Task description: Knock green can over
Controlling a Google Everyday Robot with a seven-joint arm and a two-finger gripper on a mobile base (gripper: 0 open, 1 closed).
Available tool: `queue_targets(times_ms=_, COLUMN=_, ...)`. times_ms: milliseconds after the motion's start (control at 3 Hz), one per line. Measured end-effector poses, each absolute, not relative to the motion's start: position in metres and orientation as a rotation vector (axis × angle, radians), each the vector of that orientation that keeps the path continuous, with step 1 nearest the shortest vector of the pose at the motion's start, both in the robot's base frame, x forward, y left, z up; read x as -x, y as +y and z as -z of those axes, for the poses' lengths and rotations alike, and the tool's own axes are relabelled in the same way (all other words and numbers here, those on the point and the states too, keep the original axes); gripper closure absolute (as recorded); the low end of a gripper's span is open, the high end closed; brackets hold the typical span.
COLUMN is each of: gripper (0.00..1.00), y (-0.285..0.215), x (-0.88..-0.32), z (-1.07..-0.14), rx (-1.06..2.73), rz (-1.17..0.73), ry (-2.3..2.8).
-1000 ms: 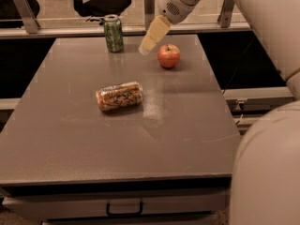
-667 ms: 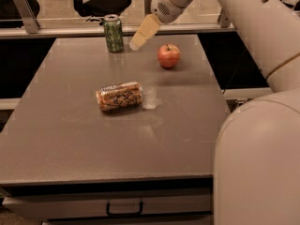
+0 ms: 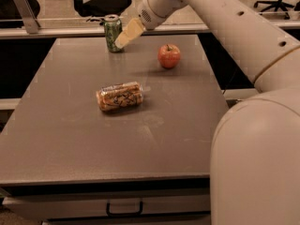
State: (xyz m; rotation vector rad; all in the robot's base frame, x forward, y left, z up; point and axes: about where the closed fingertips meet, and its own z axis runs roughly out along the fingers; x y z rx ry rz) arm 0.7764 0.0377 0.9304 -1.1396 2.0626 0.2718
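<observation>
- Swung left over the last second, the gripper has gone from beside the apple to the right flank of the green can.
- Nearest, the grey table's front half is bare, with a drawer handle below its edge.
- At mid-table an orange-and-white can lies on its side, well apart from the action.
- Further back the apple sits right of centre.
- At the far edge the green can stands upright. The gripper tip is at its lower right side, though contact is not certain, and whether the gripper is open or closed cannot be told.
- Judged step: the approach is still under way. The next move carries the gripper on to the left in front of the can, without striking it.
</observation>
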Motion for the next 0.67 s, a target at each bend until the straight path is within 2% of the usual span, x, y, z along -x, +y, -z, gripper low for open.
queue_targets(times_ms=667, gripper=0.00, y=0.081, x=-0.797, z=-0.914, rx=1.081, rz=-0.276, ry=1.935)
